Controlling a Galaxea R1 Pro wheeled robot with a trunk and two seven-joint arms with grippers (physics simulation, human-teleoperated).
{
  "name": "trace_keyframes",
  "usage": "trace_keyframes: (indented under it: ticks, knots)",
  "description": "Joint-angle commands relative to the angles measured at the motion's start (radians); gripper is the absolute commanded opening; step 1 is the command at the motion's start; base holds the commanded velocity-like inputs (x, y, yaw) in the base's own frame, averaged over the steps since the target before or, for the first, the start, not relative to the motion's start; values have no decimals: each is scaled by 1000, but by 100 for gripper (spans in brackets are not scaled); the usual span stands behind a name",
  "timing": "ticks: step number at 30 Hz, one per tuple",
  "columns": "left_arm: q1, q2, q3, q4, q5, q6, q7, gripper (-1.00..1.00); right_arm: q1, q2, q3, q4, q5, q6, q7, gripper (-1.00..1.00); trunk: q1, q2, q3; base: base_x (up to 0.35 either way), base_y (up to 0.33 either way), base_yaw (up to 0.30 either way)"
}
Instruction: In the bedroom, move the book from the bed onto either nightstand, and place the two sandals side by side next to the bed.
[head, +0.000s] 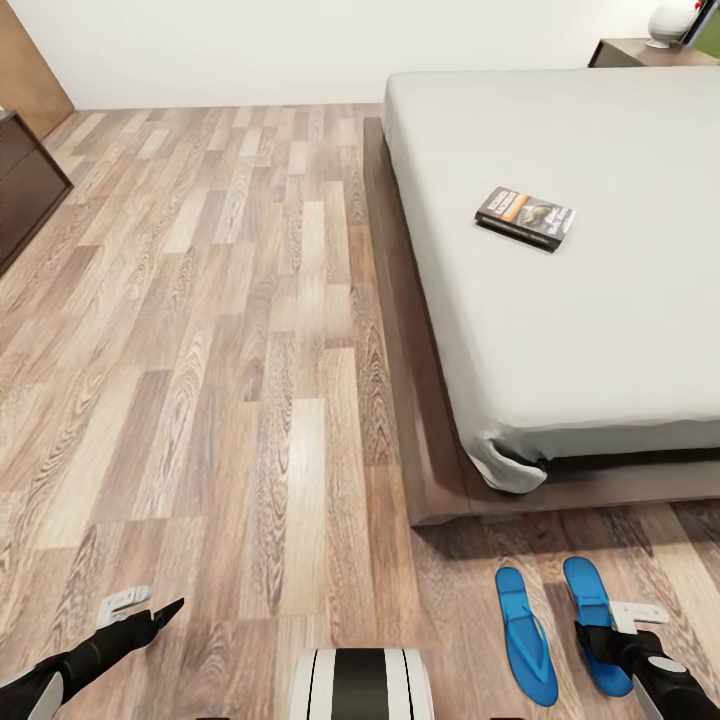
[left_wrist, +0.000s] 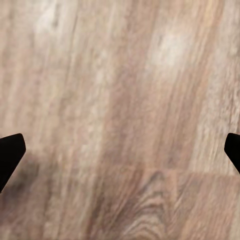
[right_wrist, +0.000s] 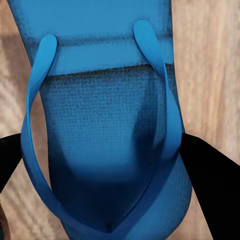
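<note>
Two sandals are parallel just beyond the bed's near end, long axes running near-to-far; the right tool grips the right sandal, while the book remains on the mattress

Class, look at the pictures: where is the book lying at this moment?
In the head view the book lies flat on the pale mattress of the bed, toward the upper right, well apart from the two blue sandals by the bed's foot.
</note>
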Motion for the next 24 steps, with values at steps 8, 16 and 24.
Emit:
trace_keyframes:
  ticks: [8,16,24]
  knots:
    - [-1,0,7,0,3,10,-6,100,0,1,-5,-1,5,6,6,-100,0,0,-1,-57,128,0]
    - [-1,0,7,0,3,10,-6,100,0,1,-5,-1,6,6,6,-100,0,0,-1,-4,10,0]
    - [-1,0,6,0,3,10,-4,100,0,1,-5,-1,6,6,6,-100,3,-2,-31,0,0,0]
